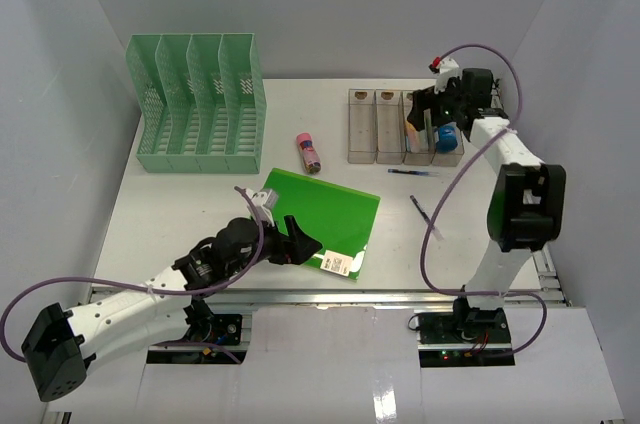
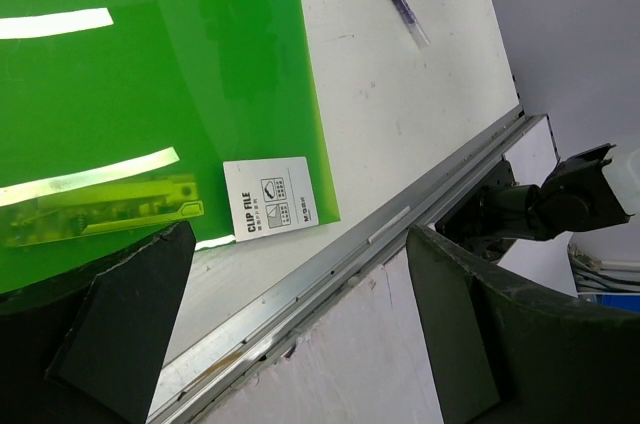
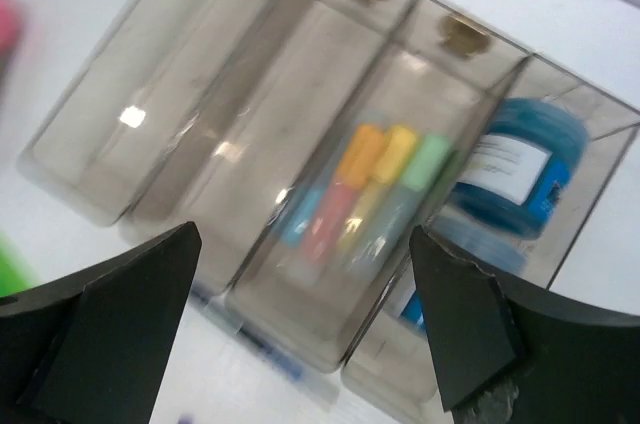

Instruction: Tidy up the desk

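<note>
On the near left side of the desk [image 1: 190, 206], the left arm lay low and stretched forward from its base, the wrist turned toward the green clip file [image 1: 325, 212]. The left gripper [image 1: 297, 245] was at the near edge of this file, its jaws spread wide, with nothing between them. The right arm stood tall and reached to the far right corner, bent over the clear tray [image 1: 361, 130]. The right gripper [image 1: 432, 112] hung above the tray, its jaws wide apart too and empty. Below it, coloured markers [image 3: 365, 194] lay in the third compartment and a blue jar [image 3: 520, 169] in the fourth. The white desk filled the floor between the grey walls.
</note>
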{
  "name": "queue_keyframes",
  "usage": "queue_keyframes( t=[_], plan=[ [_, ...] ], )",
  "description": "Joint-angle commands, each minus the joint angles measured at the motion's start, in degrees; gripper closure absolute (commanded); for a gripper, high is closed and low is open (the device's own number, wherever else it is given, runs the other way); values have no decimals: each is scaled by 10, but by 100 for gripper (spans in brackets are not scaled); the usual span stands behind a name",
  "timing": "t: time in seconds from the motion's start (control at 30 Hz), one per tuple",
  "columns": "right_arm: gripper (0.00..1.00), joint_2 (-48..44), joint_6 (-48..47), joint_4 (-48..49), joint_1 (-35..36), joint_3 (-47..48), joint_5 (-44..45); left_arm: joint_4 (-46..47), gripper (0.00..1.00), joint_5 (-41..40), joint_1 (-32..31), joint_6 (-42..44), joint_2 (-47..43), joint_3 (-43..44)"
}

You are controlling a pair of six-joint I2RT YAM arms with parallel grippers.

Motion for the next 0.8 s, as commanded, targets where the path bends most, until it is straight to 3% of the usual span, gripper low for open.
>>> queue_keyframes(
  t=[0.0, 0.13, 0.3, 0.77],
  plan=[
    [9, -148, -216, -210, -3, -68, -175, -23, 2, 7, 2, -17, -12, 5],
    [9, -231, -260, -277, -2, -183, -120, -48, 2, -3, 2, -37, -23, -2],
    [9, -293, -267, -282, 4, -287, -13, -63, 2, -17, 2, -57, -59, -3],
    [17, -221, -227, -216, 38, -332, 104, -65, 2, -12, 2, -81, -58, 6]
  ],
)
